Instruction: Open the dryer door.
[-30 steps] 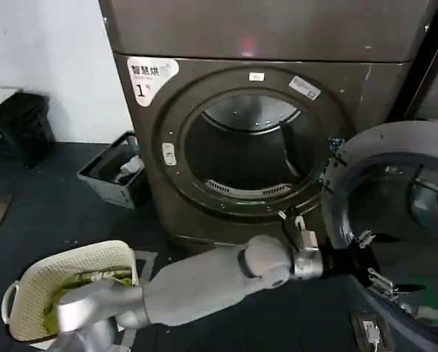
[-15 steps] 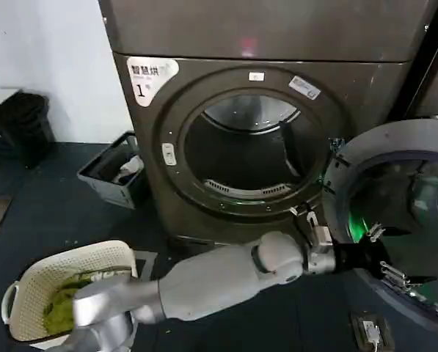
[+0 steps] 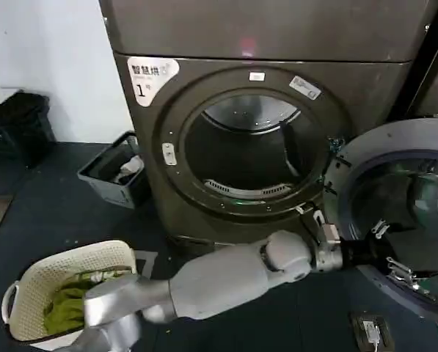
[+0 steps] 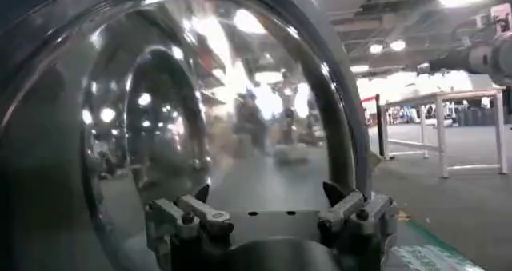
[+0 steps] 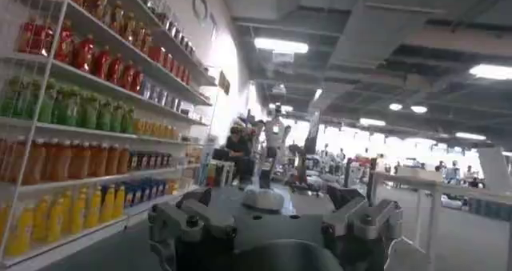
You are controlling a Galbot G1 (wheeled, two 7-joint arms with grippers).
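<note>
Since the earlier frames the dryer door [image 3: 398, 220] has swung a little wider to the right, and the left gripper [image 3: 384, 253] has followed it outward. The door now stands well open on its hinge at the right of the dryer [image 3: 255, 139], grey inner side facing the robot, the drum opening exposed. In the left wrist view the left gripper's fingers [image 4: 192, 214] stand spread and released against the dark glass. The right gripper [image 5: 276, 221], also spread with nothing held, points into the room. Risk: pushing further may overstrain the hinge or knock the door against the neighbouring machine. A laundry basket [image 3: 35, 282] sits on the floor, well apart.
</note>
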